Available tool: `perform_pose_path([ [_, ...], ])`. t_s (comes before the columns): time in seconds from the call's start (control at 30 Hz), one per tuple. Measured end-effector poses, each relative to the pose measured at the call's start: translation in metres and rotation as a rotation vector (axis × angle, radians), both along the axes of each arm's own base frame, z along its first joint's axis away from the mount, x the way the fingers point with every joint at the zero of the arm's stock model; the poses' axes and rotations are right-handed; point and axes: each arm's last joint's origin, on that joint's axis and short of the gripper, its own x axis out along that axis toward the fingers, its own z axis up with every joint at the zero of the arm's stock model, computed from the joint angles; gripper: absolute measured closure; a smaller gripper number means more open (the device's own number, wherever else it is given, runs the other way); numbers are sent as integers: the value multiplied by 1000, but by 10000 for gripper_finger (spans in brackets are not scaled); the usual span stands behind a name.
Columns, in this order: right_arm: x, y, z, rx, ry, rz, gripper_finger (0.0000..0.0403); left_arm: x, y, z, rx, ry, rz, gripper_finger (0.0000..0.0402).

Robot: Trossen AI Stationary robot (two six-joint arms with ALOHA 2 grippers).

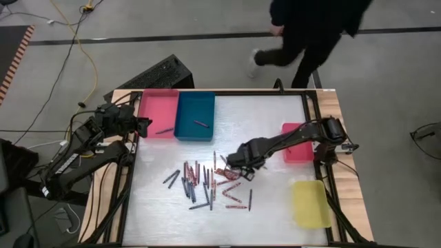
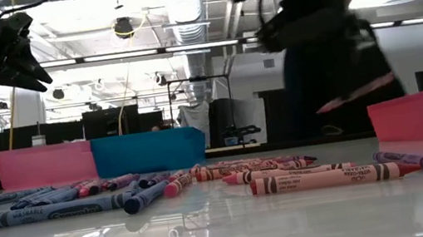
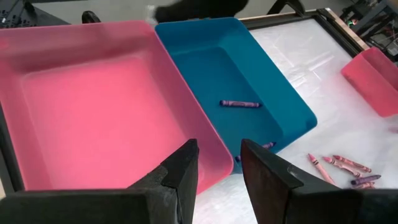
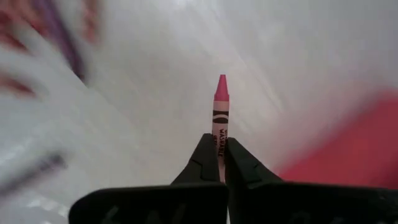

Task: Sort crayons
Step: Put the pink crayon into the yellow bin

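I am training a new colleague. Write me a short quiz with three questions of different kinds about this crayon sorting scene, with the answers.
1. True or false: the right end effector is shut on a pink crayon.
2. Multiple choice: what lies in the blue tray? A) nothing B) one purple crayon C) a pile of red crayons
3. Short answer: where is the left end effector, and does it hold anything?

Key
1. True; the crayon points forward from between the closed fingers.
2. B.
3. It hovers over the near edge of the pink tray, beside the blue tray, with its fingers apart and nothing between them.
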Motion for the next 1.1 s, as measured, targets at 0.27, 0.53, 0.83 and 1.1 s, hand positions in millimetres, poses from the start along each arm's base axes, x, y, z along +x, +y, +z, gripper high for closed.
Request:
perform_pose_path([
  [0.27, -26, 30, 16, -51, 123, -193, 401, 0, 0, 0, 9, 8, -7, 291],
  [0.53, -44, 63, 23, -27, 115, -338, 401, 0, 0, 0, 8, 7, -8, 291],
  [0.83, -79, 107, 39, 54, 116, -491, 401, 0, 0, 0, 2, 2, -4, 291],
  [1.1, -115, 140, 50, 57, 126, -641, 401, 0, 0, 0, 1, 1, -5, 291],
])
